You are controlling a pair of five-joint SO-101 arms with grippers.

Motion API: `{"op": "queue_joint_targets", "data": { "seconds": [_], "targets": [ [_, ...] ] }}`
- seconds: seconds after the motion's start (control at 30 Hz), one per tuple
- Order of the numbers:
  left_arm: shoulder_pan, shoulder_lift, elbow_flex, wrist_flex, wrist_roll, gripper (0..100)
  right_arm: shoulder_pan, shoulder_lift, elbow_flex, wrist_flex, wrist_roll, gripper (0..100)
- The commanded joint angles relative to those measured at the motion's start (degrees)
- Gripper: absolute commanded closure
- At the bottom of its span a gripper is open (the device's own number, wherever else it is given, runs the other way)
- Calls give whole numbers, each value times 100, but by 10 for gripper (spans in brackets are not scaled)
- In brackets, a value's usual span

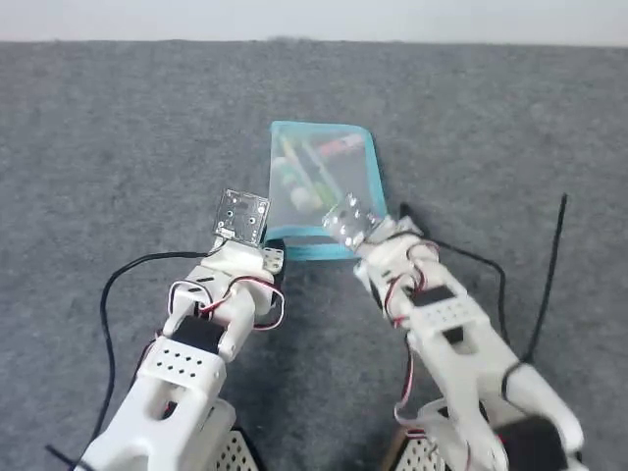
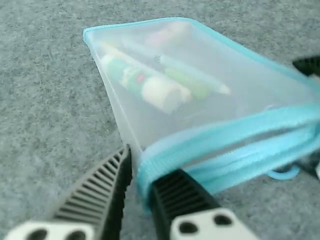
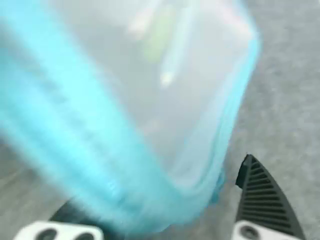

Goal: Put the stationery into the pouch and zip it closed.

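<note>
The pouch (image 1: 371, 169), with stationery (image 1: 302, 179) inside, is seen at centre. Its near edge is met by the left arm (image 1: 211, 324) from 7 o'clock and the right arm (image 1: 442, 314) from 5.

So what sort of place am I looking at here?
Probably a robotics test bench: the left arm and right arm, small with bare wiring, stand at a grey felt-covered table, with a clear pouch of stationery between them.

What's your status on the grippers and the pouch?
Left gripper shut on near corner of translucent plastic pouch with blue zip trim. Right gripper open, straddling the zip edge. Coloured stationery inside; zip state unclear.
</note>
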Motion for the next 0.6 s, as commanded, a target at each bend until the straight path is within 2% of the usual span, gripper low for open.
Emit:
{"op": "queue_joint_targets", "data": {
  "seconds": [0.0, 0.13, 0.33, 0.43, 0.57],
  "targets": [
    [-18, -53, -268, -114, -26, 988, 233, 365, -677, -426, 88, 718],
    [-9, -53, -268, -114, -26, 988, 251, 822, -1064, -426, 79, 745],
    [-26, -53, -268, -114, -35, 988, 259, 1007, -1495, -418, 53, 998],
    [-26, -53, -268, -123, -35, 988, 259, 716, -1486, -154, 62, 992],
    [-26, -53, -259, -132, -35, 988, 224, -92, -1547, 1095, 62, 992]
  ]
}}
